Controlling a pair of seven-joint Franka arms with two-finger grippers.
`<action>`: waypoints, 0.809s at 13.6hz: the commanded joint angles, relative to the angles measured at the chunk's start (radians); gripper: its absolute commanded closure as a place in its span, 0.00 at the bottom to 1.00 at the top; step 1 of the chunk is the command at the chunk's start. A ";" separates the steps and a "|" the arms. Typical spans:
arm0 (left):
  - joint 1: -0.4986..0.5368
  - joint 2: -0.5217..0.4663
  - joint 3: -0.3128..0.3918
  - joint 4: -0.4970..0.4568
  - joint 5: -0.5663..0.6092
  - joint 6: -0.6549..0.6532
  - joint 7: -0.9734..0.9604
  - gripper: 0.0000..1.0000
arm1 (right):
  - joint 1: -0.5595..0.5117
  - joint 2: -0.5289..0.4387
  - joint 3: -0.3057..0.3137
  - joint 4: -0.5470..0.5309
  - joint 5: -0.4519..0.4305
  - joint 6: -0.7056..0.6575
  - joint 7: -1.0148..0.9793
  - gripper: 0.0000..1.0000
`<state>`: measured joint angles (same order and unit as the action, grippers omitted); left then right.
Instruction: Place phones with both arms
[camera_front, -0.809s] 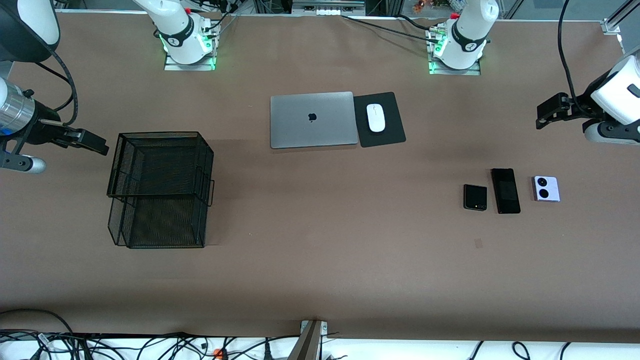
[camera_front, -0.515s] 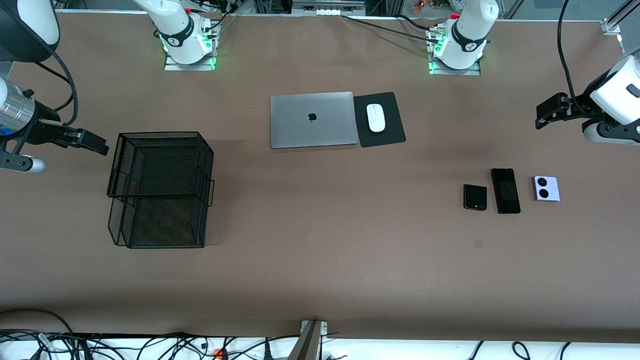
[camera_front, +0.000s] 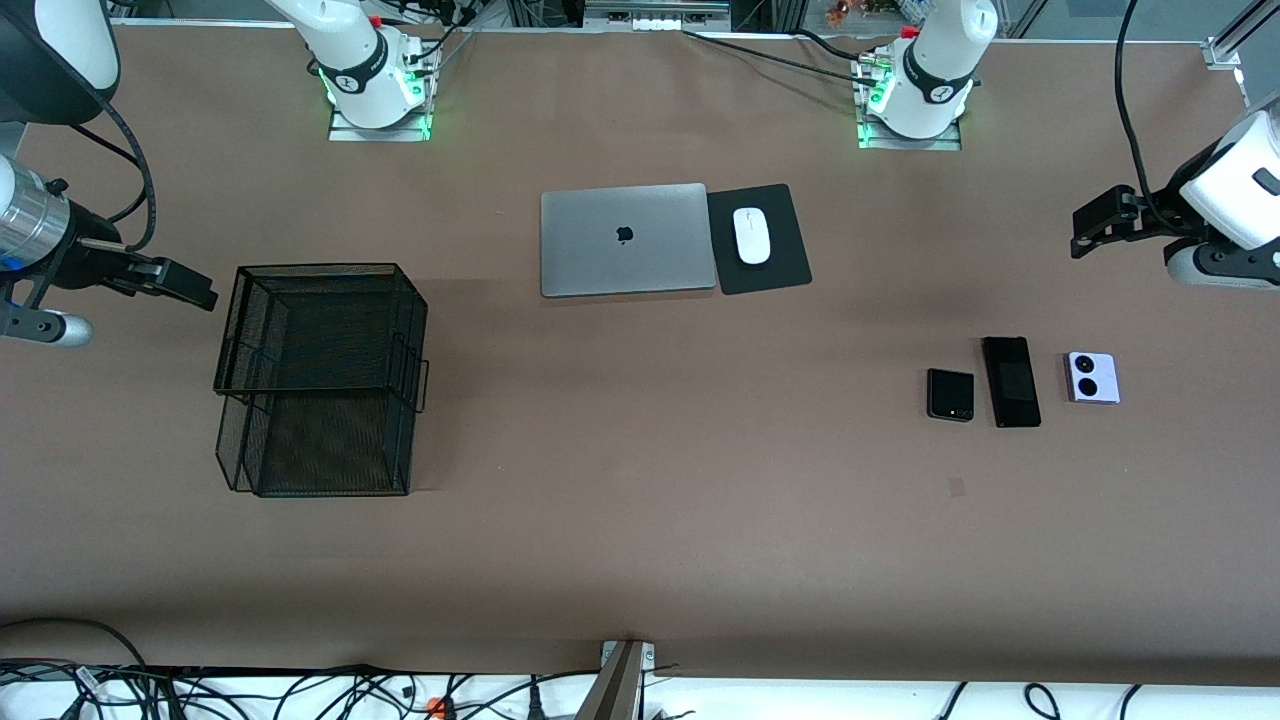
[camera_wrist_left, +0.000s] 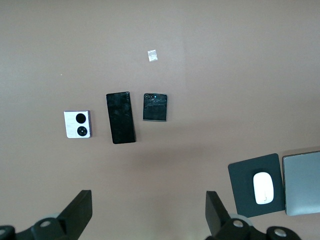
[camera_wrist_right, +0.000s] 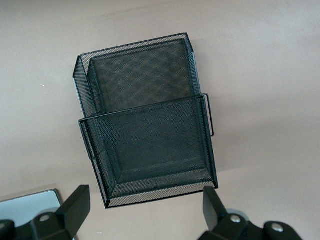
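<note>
Toward the left arm's end of the table (camera_front: 640, 520), three phones are laid flat in a row on the matte brown surface: a small squarish black folded one (camera_front: 950, 394), a long glossy black slab (camera_front: 1011, 381) in the middle, and a small pale lilac one (camera_front: 1092, 378) with two black circles, closest to that end. They are set just beside each other, not touching. A small pale square mark (camera_front: 956, 486) is seen on the table, nearer the front camera than the phones

At the right arm's end a two-tier black wire-mesh tray (camera_front: 320, 375) is stood, upper tier offset from the lower. Mid-table, closer to the arm bases, a closed silver laptop (camera_front: 625, 239) is placed beside a black mouse pad (camera_front: 758, 238) carrying a smooth white oval mouse (camera_front: 751, 235)

Left gripper (camera_front: 1090, 225) is held in the air over bare table at its own end, fingers spread wide, nothing gripped. Right gripper (camera_front: 185, 285) is held in the air just beside the mesh tray, fingers spread wide too, nothing gripped. Both arms are waiting

Only shown by the left wrist view: both black fingers (camera_wrist_left: 80, 212) set wide apart, plus the camera cluster on the folded phone (camera_wrist_left: 154, 106); slab (camera_wrist_left: 121, 117), lilac phone (camera_wrist_left: 78, 124), mouse (camera_wrist_left: 263, 188) and a laptop corner (camera_wrist_left: 302, 182) are also caught. Shown closer by the right wrist view: mesh weave and wire side handle of the tray (camera_wrist_right: 145, 120), both tiers seen from above, right fingers (camera_wrist_right: 75, 207) framing it. Arm bases and overall layout are given by the front view alone
</note>
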<state>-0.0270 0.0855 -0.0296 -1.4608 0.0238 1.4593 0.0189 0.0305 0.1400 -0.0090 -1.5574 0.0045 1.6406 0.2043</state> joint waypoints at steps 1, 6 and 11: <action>0.001 -0.001 0.002 -0.007 -0.033 -0.010 0.007 0.00 | -0.003 -0.002 0.003 0.008 0.002 -0.008 -0.006 0.00; 0.015 0.030 0.005 -0.023 -0.058 -0.077 0.018 0.00 | -0.003 -0.002 0.003 0.008 0.002 -0.008 -0.006 0.00; 0.015 0.111 0.005 -0.137 -0.030 0.122 0.047 0.00 | -0.003 -0.002 0.003 0.008 0.003 -0.008 -0.005 0.00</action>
<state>-0.0190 0.1729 -0.0254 -1.5368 -0.0048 1.4890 0.0246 0.0305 0.1400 -0.0090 -1.5574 0.0045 1.6406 0.2043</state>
